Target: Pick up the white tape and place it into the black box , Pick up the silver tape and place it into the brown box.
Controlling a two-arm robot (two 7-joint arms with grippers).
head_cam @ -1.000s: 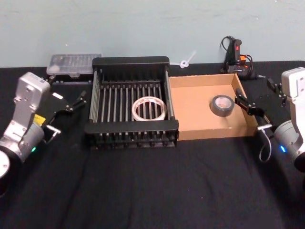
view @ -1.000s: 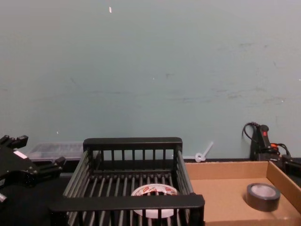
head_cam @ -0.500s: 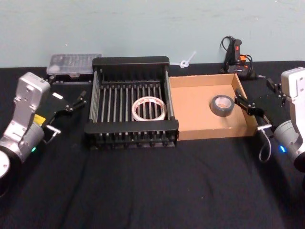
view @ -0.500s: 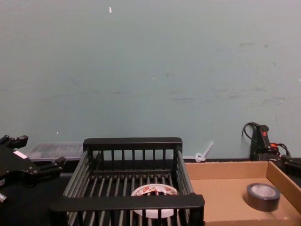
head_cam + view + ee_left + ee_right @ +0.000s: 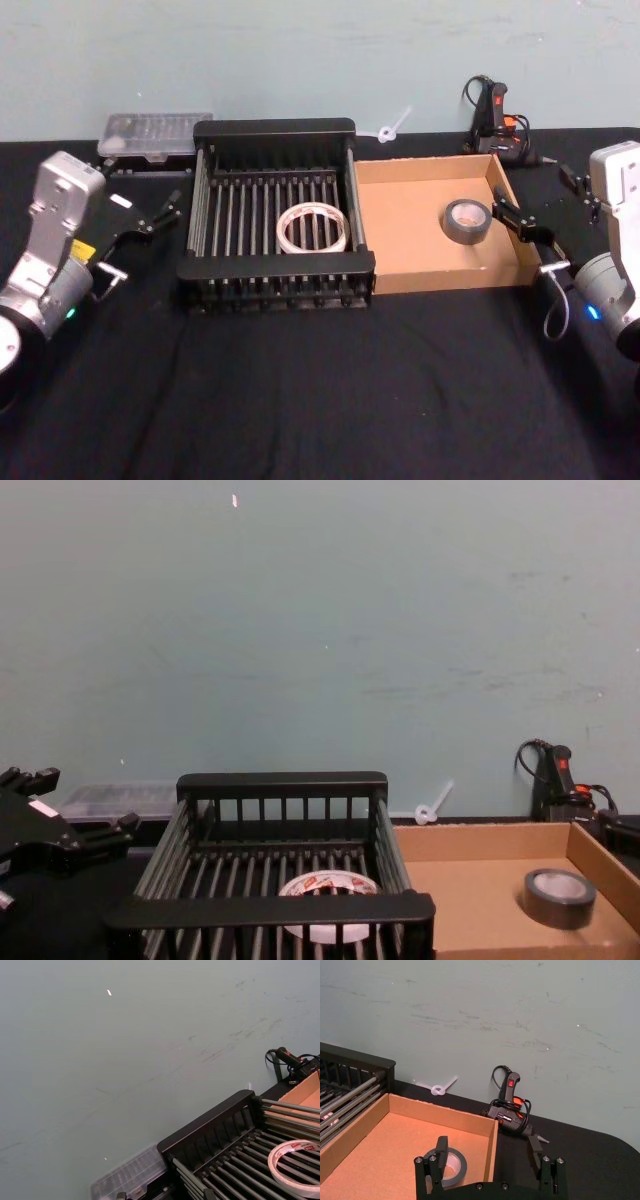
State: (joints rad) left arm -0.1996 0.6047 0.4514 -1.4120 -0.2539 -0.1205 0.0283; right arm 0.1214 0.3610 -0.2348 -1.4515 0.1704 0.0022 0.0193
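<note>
The white tape [image 5: 313,228] lies flat on the slatted floor of the black box [image 5: 275,131], and also shows in the chest view [image 5: 328,885] and the left wrist view [image 5: 295,1159]. The silver tape [image 5: 466,219] lies in the brown box [image 5: 410,215] near its right wall; the right wrist view has the same roll [image 5: 447,1165]. My left gripper [image 5: 160,212] is held open above the table left of the black box, holding nothing. My right gripper [image 5: 489,1144] is open and empty, just outside the brown box's right wall [image 5: 520,225].
A clear plastic case [image 5: 155,133] sits behind the left gripper. A black and orange glue gun [image 5: 495,115] lies behind the brown box, with a white zip tie [image 5: 392,128] next to it. Black cloth covers the table, and a pale wall stands close behind.
</note>
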